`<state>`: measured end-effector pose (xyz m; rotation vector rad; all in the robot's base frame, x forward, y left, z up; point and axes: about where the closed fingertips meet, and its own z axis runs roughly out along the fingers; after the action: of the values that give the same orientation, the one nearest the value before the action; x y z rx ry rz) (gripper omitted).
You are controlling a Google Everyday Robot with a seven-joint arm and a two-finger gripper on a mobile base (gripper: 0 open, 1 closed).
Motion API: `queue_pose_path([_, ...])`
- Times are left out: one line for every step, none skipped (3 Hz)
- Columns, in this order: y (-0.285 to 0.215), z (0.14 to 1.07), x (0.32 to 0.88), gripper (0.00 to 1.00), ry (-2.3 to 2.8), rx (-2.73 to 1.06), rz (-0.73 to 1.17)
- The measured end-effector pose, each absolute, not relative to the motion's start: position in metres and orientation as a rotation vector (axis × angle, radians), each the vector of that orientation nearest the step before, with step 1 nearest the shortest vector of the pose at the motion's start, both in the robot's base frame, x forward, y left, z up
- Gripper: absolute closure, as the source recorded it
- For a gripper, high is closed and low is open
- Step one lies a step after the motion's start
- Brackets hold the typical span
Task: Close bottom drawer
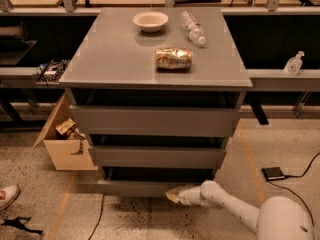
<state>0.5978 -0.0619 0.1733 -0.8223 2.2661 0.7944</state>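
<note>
Grey bottom drawer [131, 187], at the foot of the cabinet [150, 121], is pictured almost home, the tool [175, 195] set against its front; how far open the tool is cannot be told. A short inward push is judged needed.

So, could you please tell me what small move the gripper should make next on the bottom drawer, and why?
Probably a short, straight push into the cabinet. The gripper sits low, right at the front of the bottom drawer, which juts out a little past the middle drawer with a dark gap above it, so it looks not yet fully shut.
</note>
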Motion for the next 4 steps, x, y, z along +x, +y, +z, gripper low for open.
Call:
queue_pose_path([-0.054, 0.174, 0.627, 1.00, 2.229, -0.838, 0.747])
queue_pose_path([-0.045, 0.177, 0.656, 1.00, 2.182, -0.866, 0.719])
queue_pose_path([-0.044, 0.178, 0.657, 1.00, 2.174, -0.873, 0.717])
queue_pose_path([-0.044, 0.178, 0.656, 1.00, 2.174, -0.873, 0.717])
